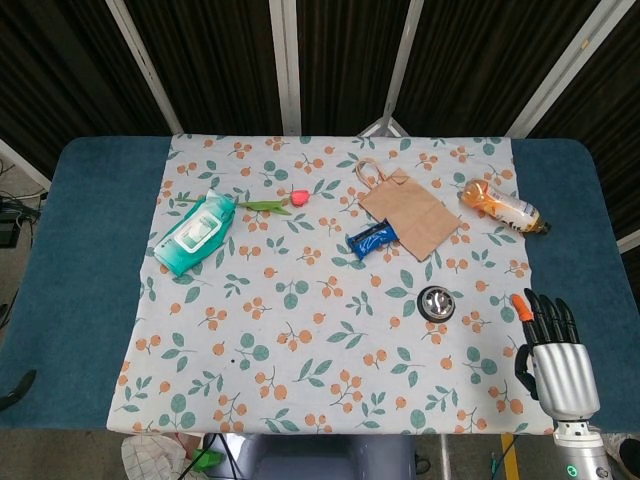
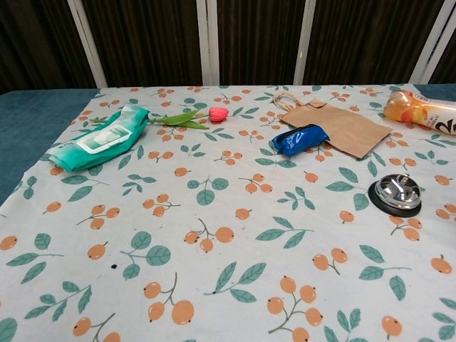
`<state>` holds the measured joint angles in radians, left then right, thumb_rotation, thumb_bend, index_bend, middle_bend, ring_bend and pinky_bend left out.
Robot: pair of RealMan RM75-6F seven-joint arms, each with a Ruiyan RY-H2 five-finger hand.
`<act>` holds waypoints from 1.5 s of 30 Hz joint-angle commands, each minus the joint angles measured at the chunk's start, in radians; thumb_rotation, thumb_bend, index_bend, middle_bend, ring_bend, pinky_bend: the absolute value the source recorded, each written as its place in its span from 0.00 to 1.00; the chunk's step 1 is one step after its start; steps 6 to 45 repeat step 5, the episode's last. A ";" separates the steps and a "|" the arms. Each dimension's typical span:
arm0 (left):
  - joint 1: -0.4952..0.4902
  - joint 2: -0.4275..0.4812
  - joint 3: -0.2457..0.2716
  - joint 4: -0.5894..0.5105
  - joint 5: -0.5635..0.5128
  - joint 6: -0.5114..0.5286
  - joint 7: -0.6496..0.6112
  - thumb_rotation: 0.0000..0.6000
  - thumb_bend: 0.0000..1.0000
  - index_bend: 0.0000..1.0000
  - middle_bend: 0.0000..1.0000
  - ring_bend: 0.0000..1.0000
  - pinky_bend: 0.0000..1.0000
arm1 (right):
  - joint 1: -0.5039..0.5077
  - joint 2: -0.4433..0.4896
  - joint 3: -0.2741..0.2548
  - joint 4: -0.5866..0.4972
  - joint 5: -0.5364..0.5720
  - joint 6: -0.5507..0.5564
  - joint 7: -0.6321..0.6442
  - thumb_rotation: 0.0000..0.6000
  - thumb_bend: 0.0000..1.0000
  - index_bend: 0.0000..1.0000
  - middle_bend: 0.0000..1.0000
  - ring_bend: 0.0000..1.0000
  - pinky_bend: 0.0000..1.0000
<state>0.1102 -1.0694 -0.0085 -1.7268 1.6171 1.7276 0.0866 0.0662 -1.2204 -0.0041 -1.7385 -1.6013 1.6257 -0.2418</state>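
Bell (image 1: 437,301) — round, chrome dome on black base — sits apart from the released right robot hand (image 1: 556,358).

On the table (image 1: 90,250), under everything, a cloth (image 1: 300,330). Near the cloth's left edge, a wipes pack (image 1: 195,234); just right of it, a tulip (image 1: 272,203). Toward the far right corner, a bottle (image 1: 503,207); left of that, a paper bag (image 1: 408,209), with a snack packet (image 1: 373,239) at its near left side. Nearer the front, right of centre, a bell (image 1: 437,302). Beyond the cloth's front right corner, well apart from the bell, the right hand (image 1: 556,362).
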 commanded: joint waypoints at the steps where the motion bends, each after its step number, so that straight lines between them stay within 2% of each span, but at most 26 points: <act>1: -0.002 -0.001 0.000 0.001 0.004 -0.001 -0.003 1.00 0.33 0.05 0.00 0.00 0.10 | -0.011 0.021 0.006 0.004 0.014 -0.001 0.044 1.00 0.81 0.00 0.00 0.00 0.00; 45: -0.007 -0.002 0.002 0.001 0.004 -0.014 0.000 1.00 0.33 0.05 0.00 0.00 0.10 | -0.017 0.039 0.004 0.001 0.011 -0.004 0.071 1.00 0.81 0.00 0.00 0.00 0.00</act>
